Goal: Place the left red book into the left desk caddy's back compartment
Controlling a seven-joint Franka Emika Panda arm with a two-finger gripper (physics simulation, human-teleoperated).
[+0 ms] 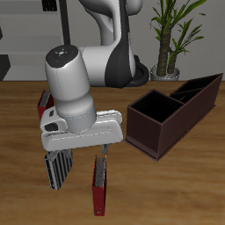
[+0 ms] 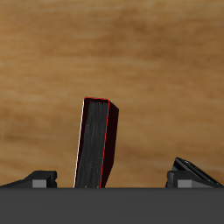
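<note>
The left red book (image 1: 99,186) stands upright on the table near the front edge, red cover showing and grey page edge on top. In the wrist view it (image 2: 96,144) stands below and between my fingers, apart from both. My gripper (image 1: 81,151) hangs just above it, open and empty, and shows in the wrist view (image 2: 114,178) with fingertips (image 2: 194,170) wide apart. The left desk caddy (image 1: 148,132) is a long dark brown box beside the arm. Its back compartment (image 1: 200,91) is the longer section with slanted walls.
A darker maroon book (image 1: 41,104) stands behind the gripper. A dark upright thing with a striped grey edge (image 1: 57,167) stands close beside the gripper. A potted plant (image 1: 169,35) stands behind the table.
</note>
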